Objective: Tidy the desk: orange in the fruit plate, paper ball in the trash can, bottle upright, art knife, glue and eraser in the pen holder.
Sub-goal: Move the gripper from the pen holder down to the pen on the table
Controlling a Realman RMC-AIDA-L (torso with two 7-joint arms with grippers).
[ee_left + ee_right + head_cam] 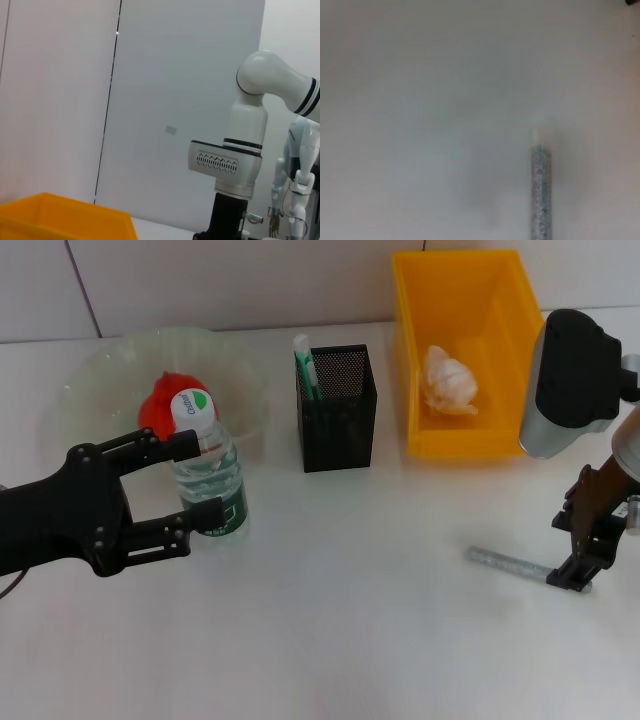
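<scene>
1. Nearest the head camera, the left gripper [205, 476] reaches in from the left with its two black fingers [190, 522] open and empty by the bottle [208, 470].
2. That bottle stands upright on the white desk [350, 620], its white cap with a green mark on top, just in front of the fruit plate [100, 370].
3. Behind the bottle, the orange [158, 405] lies in that clear plate.
4. On the right, the right gripper [575, 575] is down at the desk surface, its tips at one end of a silver glitter stick [505, 562] that lies flat; whether it pinches the stick cannot be told.
5. Farther back, the black mesh pen holder [338, 410] holds a green-and-white item [304, 365].
6. Beside it to the right, the yellow bin [465, 350] contains the paper ball [448, 380].
</scene>
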